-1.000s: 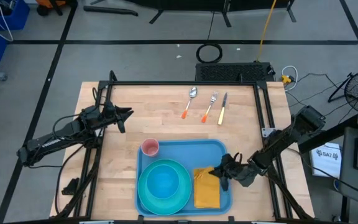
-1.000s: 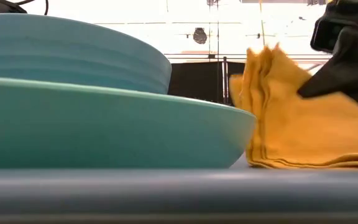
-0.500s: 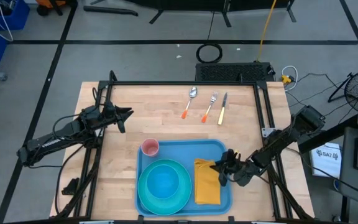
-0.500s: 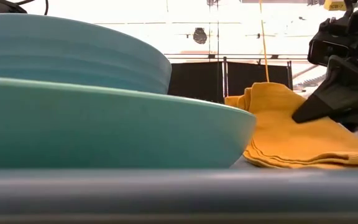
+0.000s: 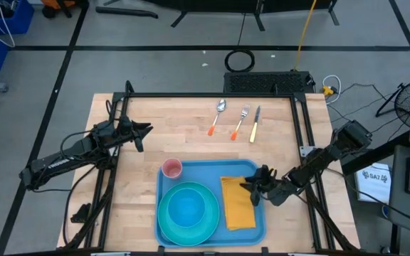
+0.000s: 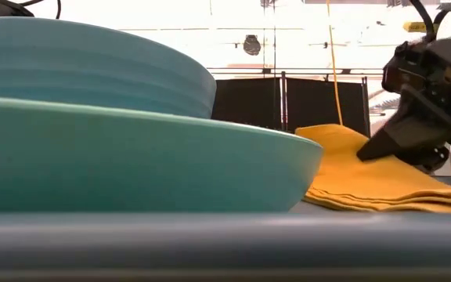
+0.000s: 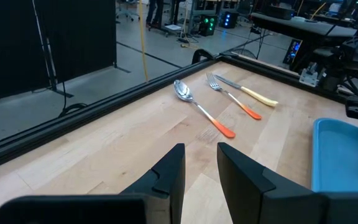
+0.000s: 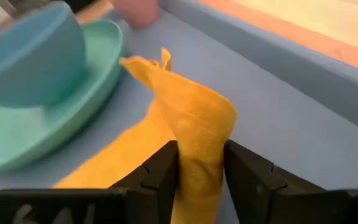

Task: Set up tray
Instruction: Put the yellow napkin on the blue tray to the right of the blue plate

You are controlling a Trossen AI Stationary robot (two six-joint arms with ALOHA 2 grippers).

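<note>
The light-blue tray (image 5: 206, 169) lies at the table's near edge. On it stand a teal plate (image 5: 164, 219) with a blue bowl (image 5: 186, 210), a pink cup (image 5: 171, 168) and a yellow napkin (image 5: 237, 205), which lies mostly flat. My right gripper (image 5: 252, 190) is low over the napkin's right edge, open, with a raised fold of the napkin (image 8: 194, 118) between its fingers. My left gripper (image 5: 145, 131) waits open over the table's left part, with nothing between its fingers (image 7: 201, 165). My right gripper has its two fingers (image 8: 163, 168) on either side of the napkin's raised fold (image 8: 199, 134), which fills the gap and touches both inner faces. The fingers slant down from the table's right. The rest of the napkin (image 6: 382, 184) lies on the tray.
A spoon (image 5: 217, 116), a fork (image 5: 241, 121) and a knife (image 5: 255, 123) lie side by side on the bare wood at the far middle. A black frame rail (image 5: 212, 95) runs along the table's far edge. Bare wood lies between cutlery and tray.
The napkin's right part stood bunched up a second ago. It has sunk down and now lies spread on the tray, with only a small fold left raised at my right gripper. My right gripper's fingertips have come down with it.
</note>
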